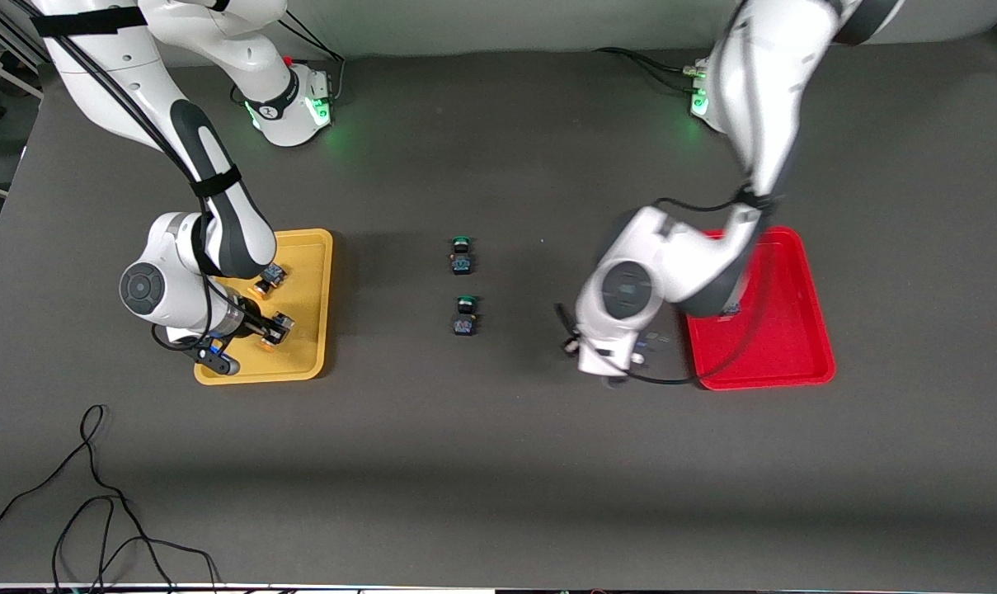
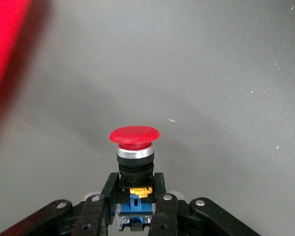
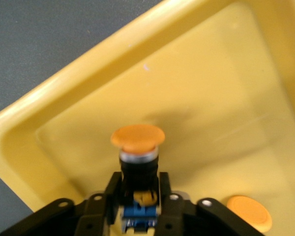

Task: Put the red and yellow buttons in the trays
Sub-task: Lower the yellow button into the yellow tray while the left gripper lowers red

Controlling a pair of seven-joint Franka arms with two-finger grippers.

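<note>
My right gripper [image 1: 277,327] is shut on a yellow-capped button [image 3: 137,140] and holds it low over the yellow tray [image 1: 315,247]. A second yellow button [image 1: 269,280] lies in that tray, and its cap also shows in the right wrist view [image 3: 249,212]. My left gripper [image 1: 651,340] is shut on a red-capped button [image 2: 134,140] and holds it over the bare table, beside the red tray [image 1: 795,330]. That tray's rim shows in the left wrist view [image 2: 5,49]. A small dark blue thing [image 1: 730,310] lies in the red tray, mostly hidden under the left arm.
Two green-capped buttons [image 1: 461,256] [image 1: 464,316] stand at mid-table between the trays, one nearer the front camera than the other. Loose black cables [image 1: 94,495] lie near the front edge at the right arm's end.
</note>
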